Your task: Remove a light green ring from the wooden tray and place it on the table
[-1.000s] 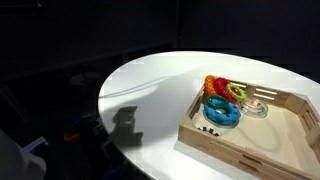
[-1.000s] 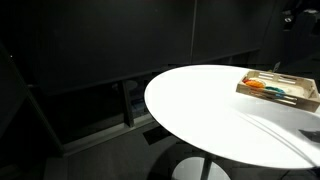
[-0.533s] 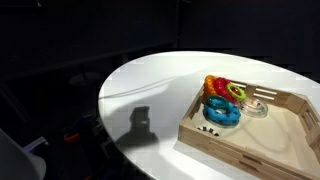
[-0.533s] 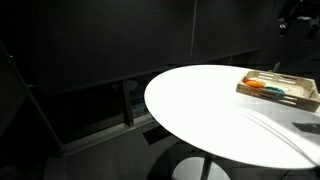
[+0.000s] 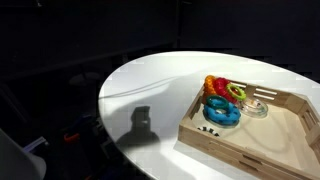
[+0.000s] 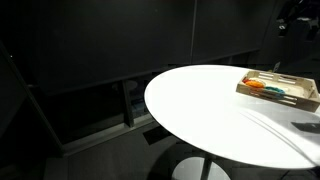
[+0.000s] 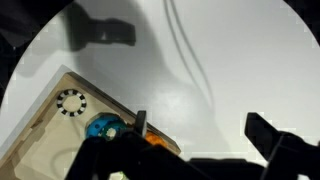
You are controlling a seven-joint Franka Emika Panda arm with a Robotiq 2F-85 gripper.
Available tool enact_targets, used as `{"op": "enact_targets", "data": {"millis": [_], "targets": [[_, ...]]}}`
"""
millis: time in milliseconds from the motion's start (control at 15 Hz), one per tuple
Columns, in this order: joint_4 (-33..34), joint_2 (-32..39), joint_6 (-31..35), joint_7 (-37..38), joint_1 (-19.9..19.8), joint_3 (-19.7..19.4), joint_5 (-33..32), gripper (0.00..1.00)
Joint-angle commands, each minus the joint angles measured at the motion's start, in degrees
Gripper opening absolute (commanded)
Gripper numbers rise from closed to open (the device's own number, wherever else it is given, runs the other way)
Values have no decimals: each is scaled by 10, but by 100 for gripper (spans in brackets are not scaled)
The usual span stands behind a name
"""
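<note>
The light green ring (image 5: 237, 91) lies on a pile of red and orange rings (image 5: 213, 84) in the wooden tray (image 5: 230, 141), behind a larger blue ring (image 5: 222, 113). The tray sits on the round white table (image 5: 150, 80) and also shows in an exterior view (image 6: 270, 95). In the wrist view my gripper (image 7: 198, 118) is open and empty, high over the white table (image 7: 230, 60) just beside the tray's corner (image 7: 45, 125). The blue ring (image 7: 103, 128) and an orange ring (image 7: 155, 141) show there; I cannot make out the green ring.
A clear ring (image 5: 257, 108) and small dark bits (image 5: 210, 128) lie in the tray. A black-and-white striped ring (image 7: 70, 103) lies in the tray in the wrist view. The gripper's shadow (image 5: 140, 120) falls on the table. Dark surroundings lie beyond the table edge.
The gripper's shadow on the table moved right, toward the tray, between one second and half a second ago, and has held since. The rings and tray have not moved.
</note>
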Motion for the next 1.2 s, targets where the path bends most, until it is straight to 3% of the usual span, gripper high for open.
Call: {"op": "enact_targets", "data": {"millis": [0, 667, 1133], "targets": [[13, 22, 14, 13, -3, -9, -5, 100], [22, 134, 188, 53, -14, -39, -13, 100], [53, 216, 245, 119, -9, -52, -39, 100]]}}
